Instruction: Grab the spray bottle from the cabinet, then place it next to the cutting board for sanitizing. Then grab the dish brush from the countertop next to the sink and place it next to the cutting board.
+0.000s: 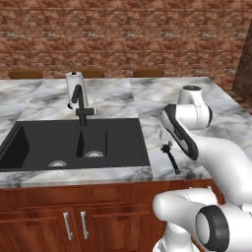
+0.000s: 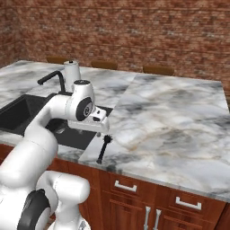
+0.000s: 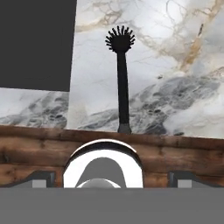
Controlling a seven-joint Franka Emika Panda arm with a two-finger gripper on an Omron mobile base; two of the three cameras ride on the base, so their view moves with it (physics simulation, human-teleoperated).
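The dish brush (image 3: 122, 83) is slim and black and lies flat on the marble countertop (image 2: 170, 117), just right of the sink, with its bristle head away from the counter's front edge. It also shows as the dish brush (image 1: 172, 160) and the dish brush (image 2: 103, 150). My gripper (image 2: 102, 128) hangs well above the brush's handle end. In the hand view my gripper (image 3: 112, 178) is open, its fingertips (image 3: 41, 177) wide apart and empty. The spray bottle and the cutting board are out of view.
A black sink (image 1: 74, 142) with a black faucet (image 1: 79, 106) sits left of the brush. A white canister (image 1: 75, 81) stands behind the faucet. Reddish-brown lower units (image 2: 148, 197) run under the counter edge. A brick wall (image 1: 123, 34) closes the back.
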